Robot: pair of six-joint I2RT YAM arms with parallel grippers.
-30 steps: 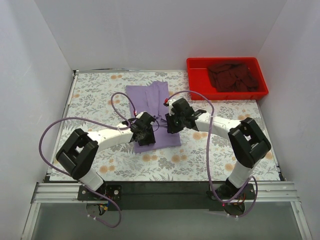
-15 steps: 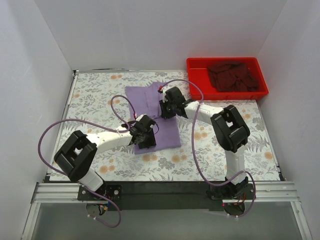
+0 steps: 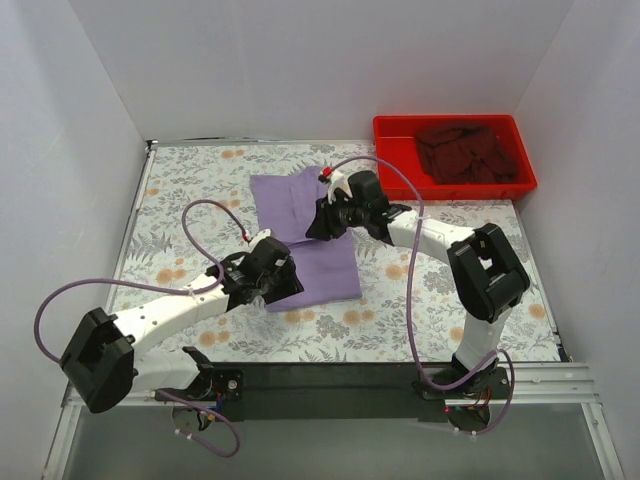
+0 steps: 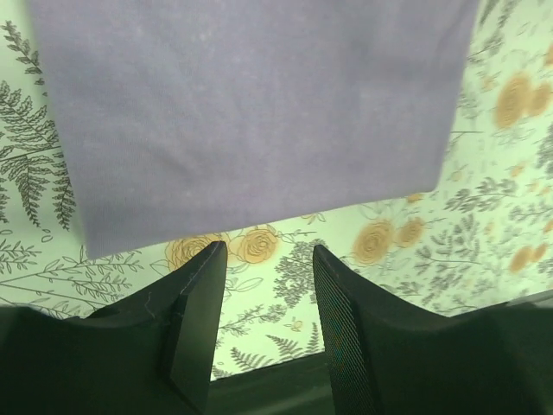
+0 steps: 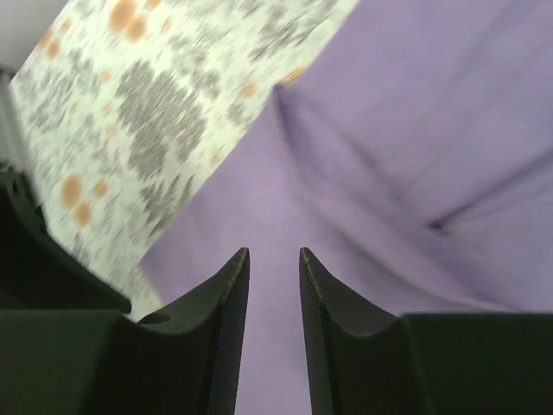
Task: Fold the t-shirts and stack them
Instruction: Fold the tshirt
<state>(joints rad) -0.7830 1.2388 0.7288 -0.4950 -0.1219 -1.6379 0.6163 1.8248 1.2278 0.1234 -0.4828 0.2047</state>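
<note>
While the lavender shirt (image 3: 305,235) lies part-folded left of the red tray (image 3: 385,160) — maroon shirt (image 3: 465,150) heaped inside it — both pincers are empty: left gripper (image 4: 268,255) parted by the hem farthest from the tray, right gripper (image 5: 274,259) slightly parted nearer. Next I'd pinch that hem and fold it over.

Your left wrist camera cut the lavender t-shirt (image 4: 251,112) off at 12 o'clock. From above, the right gripper (image 3: 320,225) hid part of it, and the maroon t-shirt (image 3: 465,152) was too small for you to read its folds.
</note>
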